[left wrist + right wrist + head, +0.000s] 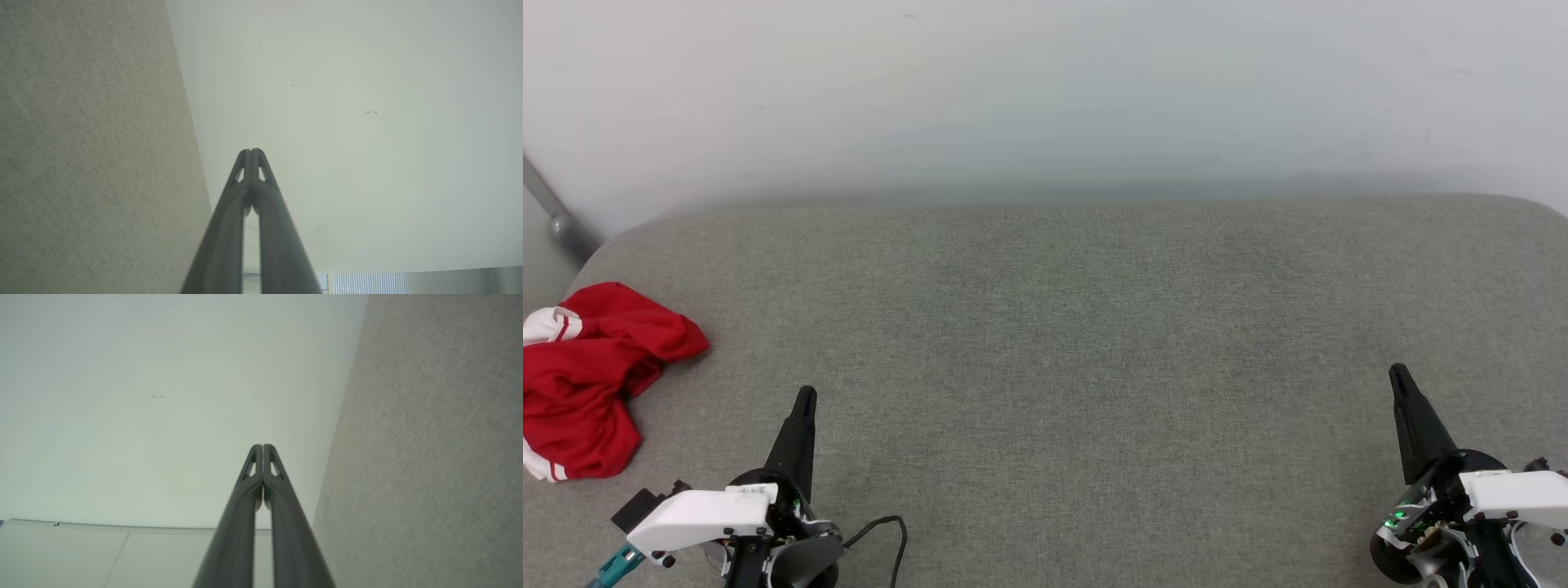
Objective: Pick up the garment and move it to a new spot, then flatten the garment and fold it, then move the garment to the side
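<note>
**Operator:** State the position of the garment.

**Technician:** The garment [584, 384] lies in a crumpled heap at the left edge of the grey fabric-covered counter [1078, 327]. The left border of the head view cuts part of it off. Most of the visible cloth is red. A white sleeve with red stripes shows at the upper left of the heap, and a strip of white-and-red trim shows at its lower left.

**Operator:** State the condition of the nearest end effector.

**Technician:** The left end effector [805, 396] stands to the right of the garment and nearer the robot. It is apart from the cloth and does not touch it. Its fingers point toward the wall [1045, 90]. In the left wrist view, the two dark fingers [229, 228] are pressed together with the tips meeting and nothing clamped between them.

**Operator:** And the other side?

**Technician:** The right end effector [1398, 371] is at the lower right of the head view, well apart from the garment, with the open middle of the counter between them. In the right wrist view, its fingers [286, 522] are also closed tip to tip and hold nothing.

**Operator:** List the remaining items.

**Technician:** A black cable [890, 527] loops over the counter just beside the left wrist. A grey metal bar [556, 216] slants past the counter's far-left corner, in front of the pale wall.
</note>
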